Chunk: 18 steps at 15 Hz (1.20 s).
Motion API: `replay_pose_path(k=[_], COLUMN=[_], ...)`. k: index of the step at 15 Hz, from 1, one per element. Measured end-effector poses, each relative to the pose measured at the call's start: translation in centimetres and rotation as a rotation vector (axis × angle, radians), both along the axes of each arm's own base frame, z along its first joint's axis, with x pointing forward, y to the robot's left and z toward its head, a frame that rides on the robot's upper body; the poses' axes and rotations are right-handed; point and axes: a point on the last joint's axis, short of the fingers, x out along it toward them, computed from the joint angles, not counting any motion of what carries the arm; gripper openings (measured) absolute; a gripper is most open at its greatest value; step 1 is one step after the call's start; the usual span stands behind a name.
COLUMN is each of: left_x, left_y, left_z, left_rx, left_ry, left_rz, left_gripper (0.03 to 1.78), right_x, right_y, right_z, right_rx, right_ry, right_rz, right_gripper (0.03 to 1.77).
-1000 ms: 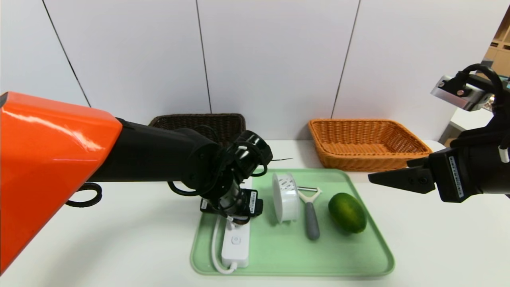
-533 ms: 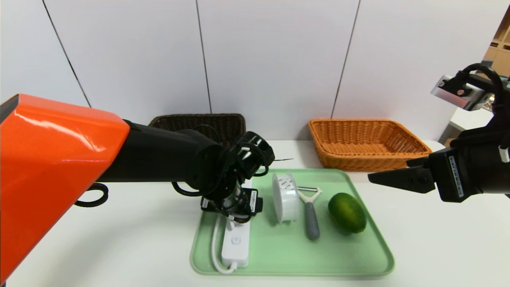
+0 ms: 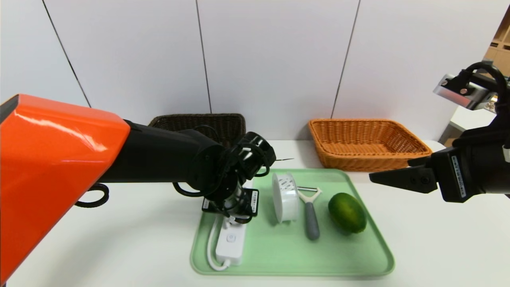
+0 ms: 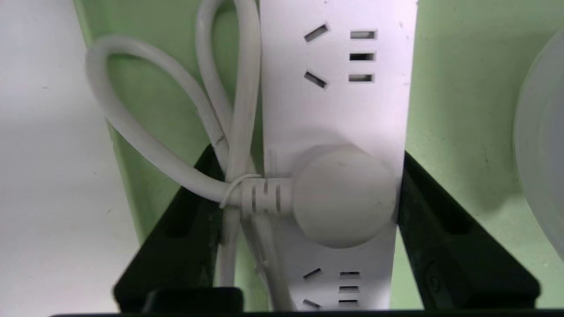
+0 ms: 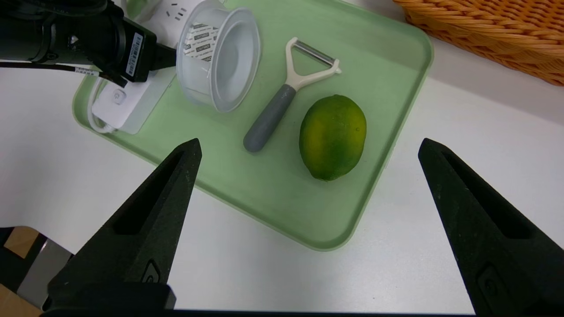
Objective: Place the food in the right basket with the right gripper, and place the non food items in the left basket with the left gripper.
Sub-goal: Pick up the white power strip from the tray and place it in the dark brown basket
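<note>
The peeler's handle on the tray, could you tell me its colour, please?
The peeler's handle is grey, clearest in the right wrist view.

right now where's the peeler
In the head view the peeler lies mid-tray, between the plastic tub on its left and the lime on its right.

No word, brand or number can be read. The clear plastic cup (image 5: 218, 55) carries a white printed label, its lettering too small to tell. White stickers with fine print sit on the left claw (image 3: 230, 210) and the right claw (image 3: 392, 179), equally illegible
</note>
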Motion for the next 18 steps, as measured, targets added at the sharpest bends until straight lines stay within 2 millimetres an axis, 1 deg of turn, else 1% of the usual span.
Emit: replay_pose_path(k=[2,7,9,13,18], left_x=[0.0,-0.3,-0.6,-1.1,-1.6], left_y=[0.0,0.2,0.5,1.0,1.4], left_z=[0.1,0.4,0.9,2.3,3.5], left_rx=[0.0,0.001,0.004,-0.01,-0.024], left_ry=[0.001,0.001,0.004,-0.012,-0.03], left_rz=[0.0,-0.001,-0.003,-0.004,-0.006], left_gripper=[1.04,1.03,1.02,0.92,0.91], right_x=[0.0,-0.2,-0.2,-0.3,-0.5], right_y=[0.0,-0.1,-0.1,-0.1,-0.2], right_z=[0.0,0.1,0.1,0.0,0.1], right_rx=[0.002,0.014,0.014,0.013,0.015], right_ry=[0.0,0.003,0.002,0.004,-0.001], right_rz=[0.003,0.014,0.014,0.014,0.014], right_gripper=[1.7,1.7,1.7,1.7,1.7])
